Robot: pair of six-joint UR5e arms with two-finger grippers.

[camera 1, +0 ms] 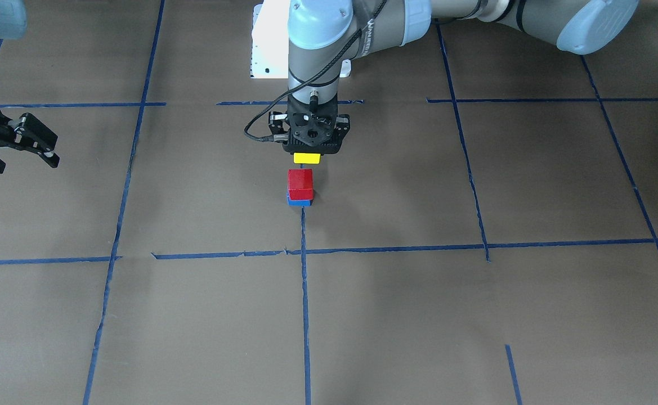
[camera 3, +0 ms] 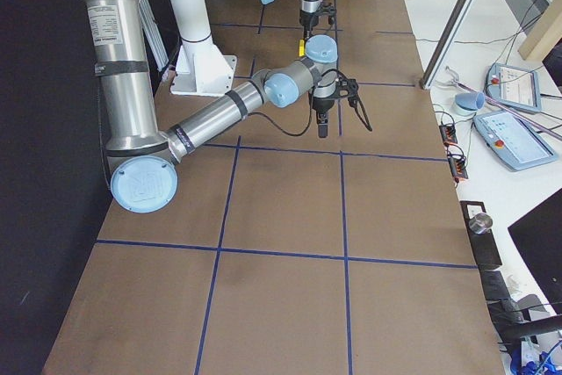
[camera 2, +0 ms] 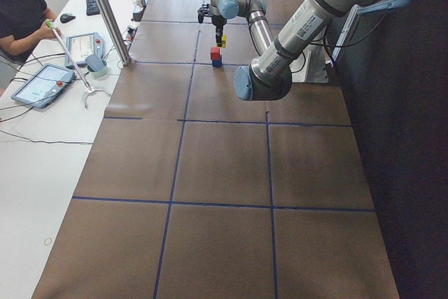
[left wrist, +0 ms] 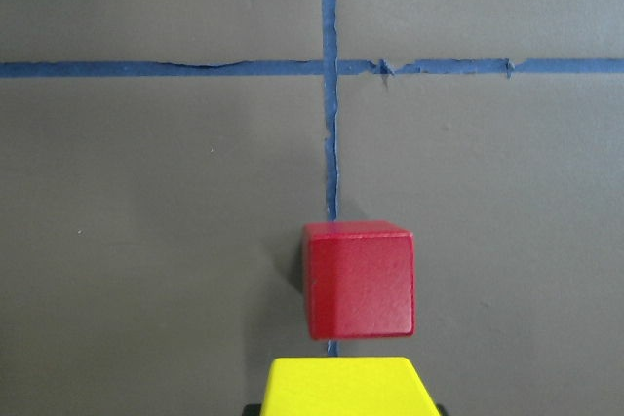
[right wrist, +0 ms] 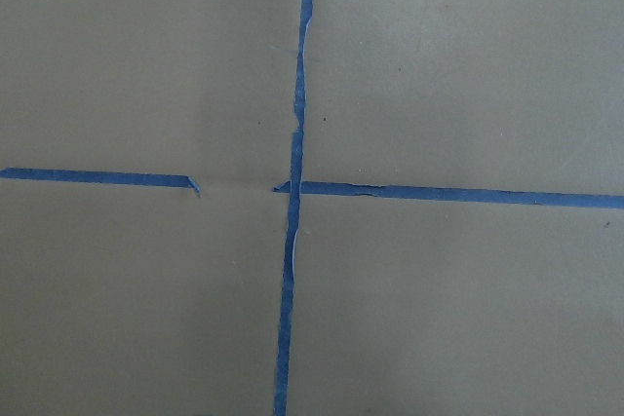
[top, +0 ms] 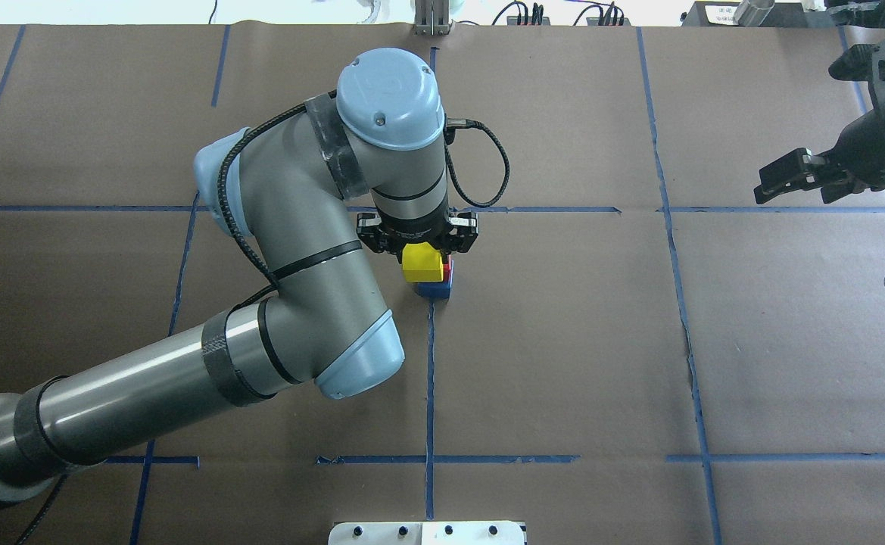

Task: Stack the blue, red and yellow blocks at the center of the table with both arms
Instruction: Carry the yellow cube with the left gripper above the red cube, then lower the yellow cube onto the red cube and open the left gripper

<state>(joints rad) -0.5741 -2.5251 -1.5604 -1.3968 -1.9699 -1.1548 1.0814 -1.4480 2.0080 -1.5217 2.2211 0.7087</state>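
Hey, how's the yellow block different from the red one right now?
The yellow block is gripped in the left claw, off the table; the red block sits free on the blue block. Yellow is higher than red. Both are similar-sized plain cubes.

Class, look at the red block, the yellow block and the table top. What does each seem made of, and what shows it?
Red block: probably painted wood; glossy sheen with faint scuffs.
Yellow block: likely the same, evenly coloured; plastic is possible.
Table: matte brown paper or card covering, dull, with a visible seam, gridded with blue tape.
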